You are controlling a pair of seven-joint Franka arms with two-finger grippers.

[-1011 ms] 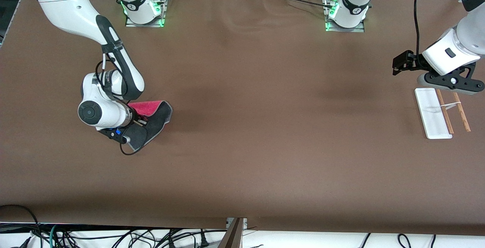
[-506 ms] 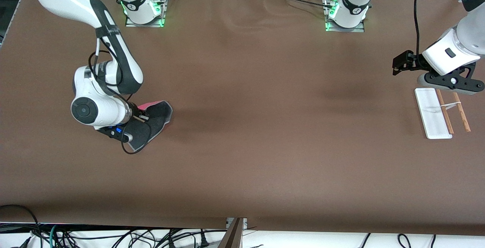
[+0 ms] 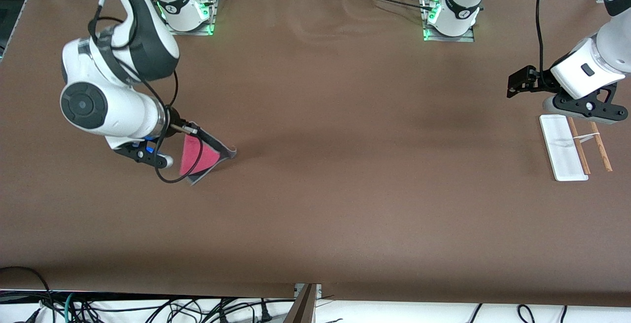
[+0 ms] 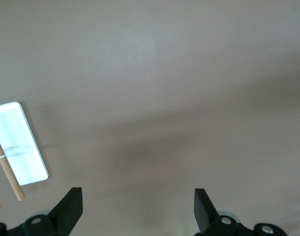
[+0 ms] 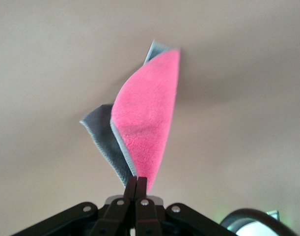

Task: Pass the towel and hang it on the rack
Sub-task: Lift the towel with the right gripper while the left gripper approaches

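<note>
Front view: the right gripper point(image 3: 183, 129) has lifted off the desk point(image 3: 315, 204), pinching the towel point(image 3: 199, 158) by one corner so it now hangs clear, ready for passing. Well apart from the towel, toward the left arm's end, the left gripper point(image 3: 523, 82) waits spread over the rack point(image 3: 564, 148). The brown desk is otherwise bare, cables along its edges.

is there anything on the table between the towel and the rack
Nothing visible. The right gripper is shut on the towel, which hangs from it at the right arm's end of the table. The rack lies at the left arm's end under the open left gripper. Only bare table shows between them.
</note>
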